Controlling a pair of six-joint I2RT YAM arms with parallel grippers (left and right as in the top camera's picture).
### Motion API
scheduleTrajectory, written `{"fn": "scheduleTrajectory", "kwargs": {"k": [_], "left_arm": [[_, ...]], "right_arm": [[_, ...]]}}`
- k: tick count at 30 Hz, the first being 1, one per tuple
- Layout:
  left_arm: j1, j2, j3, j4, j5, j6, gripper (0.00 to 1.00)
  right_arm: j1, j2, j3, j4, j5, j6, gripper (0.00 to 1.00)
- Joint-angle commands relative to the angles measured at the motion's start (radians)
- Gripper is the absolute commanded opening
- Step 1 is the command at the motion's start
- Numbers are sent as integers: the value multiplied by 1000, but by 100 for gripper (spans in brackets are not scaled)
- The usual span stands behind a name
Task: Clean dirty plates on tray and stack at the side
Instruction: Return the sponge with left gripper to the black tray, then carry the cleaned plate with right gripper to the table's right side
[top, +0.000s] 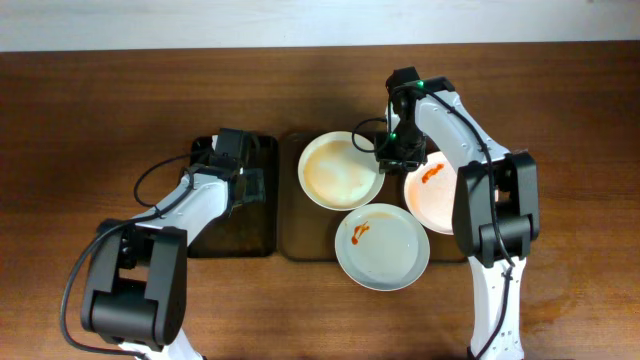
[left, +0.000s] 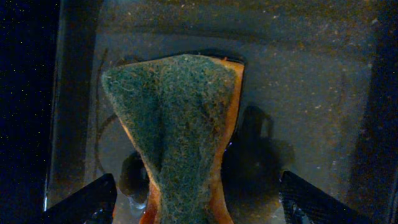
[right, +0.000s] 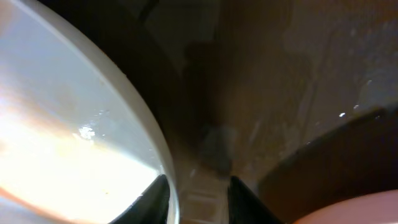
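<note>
Near plate (top: 382, 246): white with a small red smear, closest to the desk's near edge. It hangs over the near rim of the tray (top: 300, 232).
Crowding: its rim meets those of the two plates behind it. Touching or overlapping cannot be told.
Right plate (top: 432, 200): orange film and a red streak, toward the desk's right edge. The right arm lies across its right side and hides that rim.
Left tray (top: 258, 235): dark, just beside the plate tray on the side of the desk's left edge. The left arm covers much of it.
Sponge (left: 174, 124): green scouring face over an orange body, creased down the middle, in the left tray. It is hidden under the gripper in the overhead view.
Left gripper (top: 250, 185): above the left tray, fingers (left: 93, 202) apart, with the sponge between them. A gap shows on each side of the sponge, so no grip is visible.
Far plate (top: 341, 170): white with an orange wash, at the tray's far side.
Right gripper (top: 400, 152): low between the far plate and the right plate, blocking the strip between them.
Right fingers (right: 155, 199): a little apart, clamped on nothing. One is over the far plate's rim and the other over bare tray.
Desk (top: 100, 100): brown wood.
</note>
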Motion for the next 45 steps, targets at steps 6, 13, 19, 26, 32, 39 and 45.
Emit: {"fn": "scheduleTrajectory", "kwargs": {"k": [6,13,19,26,32,39,45], "left_arm": [[1,18,2,-3,8,5,100],[1,18,2,-3,8,5,100],[1,18,2,-3,8,5,100],[1,18,2,-3,8,5,100],[0,18,2,-3,8,5,100],[0,18,2,-3,8,5,100],[0,18,2,-3,8,5,100]], "right_arm": [[56,-122,16,57,122,-95,4],[227,-407,16,-25,538,-34,4],[444,-405,-17,-198,1091,529,4],[566,-400,-127,-167,1352,538,4],[505,-401,-127,-106,1139,488,4],[64,-402,-125,42,137,169,4],[-492,-402,-125,-15,-89,68,4]]}}
